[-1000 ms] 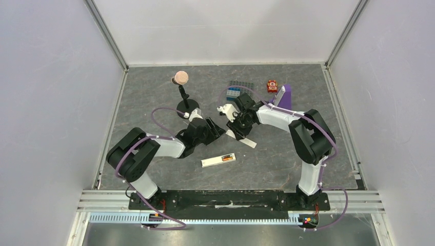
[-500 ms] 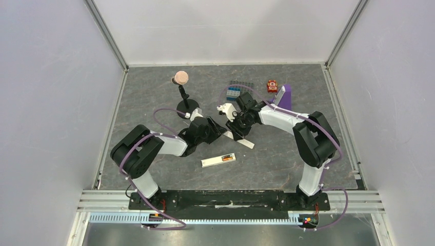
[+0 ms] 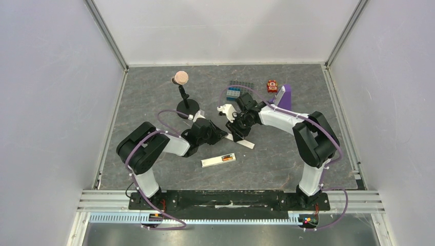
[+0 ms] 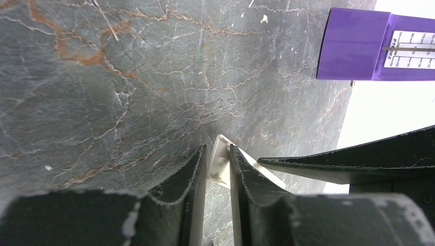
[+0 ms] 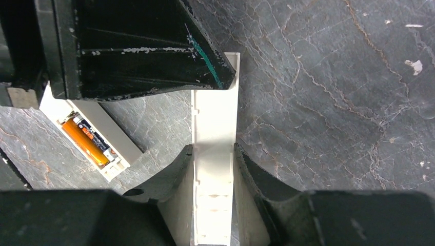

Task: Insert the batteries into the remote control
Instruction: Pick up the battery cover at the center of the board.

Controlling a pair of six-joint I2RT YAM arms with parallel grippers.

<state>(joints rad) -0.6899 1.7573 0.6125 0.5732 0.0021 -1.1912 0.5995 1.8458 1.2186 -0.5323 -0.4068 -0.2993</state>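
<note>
Grey stone-patterned surface (image 3: 154, 92) fills the floor of a white-walled enclosure, and we see both arms reaching in toward the middle of the top view.

The remote control (image 3: 219, 160) lies flat on the surface just below centre, free of both pincers, with its recess facing up. In the right wrist view it sits at the left edge. There we make out the orange battery (image 5: 84, 142) seated in the recess, with a dark battery (image 5: 93, 134) alongside it.

Above and to the right of the remote, a white strip (image 5: 215, 118) is pinched from both ends. The right pincer (image 5: 213, 148) is nearly closed, its fingers pressed to the strip's long edges. The left pincer (image 4: 218, 151) is drawn in narrowly around the strip's other end, which stands between its fingertips. In the right wrist view one black finger of the left pincer covers the strip's far corner.

A purple stand (image 3: 285, 96) sits toward the upper right. A pink ball on a black post (image 3: 181, 78) stands at upper left of centre.
</note>
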